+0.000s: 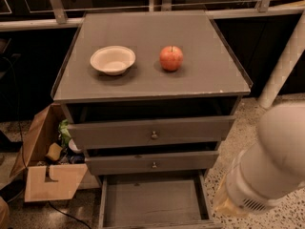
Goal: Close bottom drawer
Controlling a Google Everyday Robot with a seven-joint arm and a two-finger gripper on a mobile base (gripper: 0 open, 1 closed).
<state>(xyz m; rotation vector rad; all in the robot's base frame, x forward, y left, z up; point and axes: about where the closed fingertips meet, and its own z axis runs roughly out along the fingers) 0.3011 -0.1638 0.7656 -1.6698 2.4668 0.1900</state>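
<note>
The bottom drawer (152, 202) of the grey-brown cabinet is pulled far out, and its empty inside faces up. Its front panel and knob lie below the picture's lower edge. The middle drawer (152, 162) and the top drawer (151, 132) each stand a little way out, and their brass knobs show. My gripper is in view. It shows with the white arm (269, 168) at the lower right, to the right of the open bottom drawer and apart from it.
A white bowl (113, 59) and a red apple (171, 57) sit on the cabinet top (152, 82). An open cardboard box (47, 175) with clutter stands on the floor to the left. A white post (286, 56) rises at the right, above the speckled floor.
</note>
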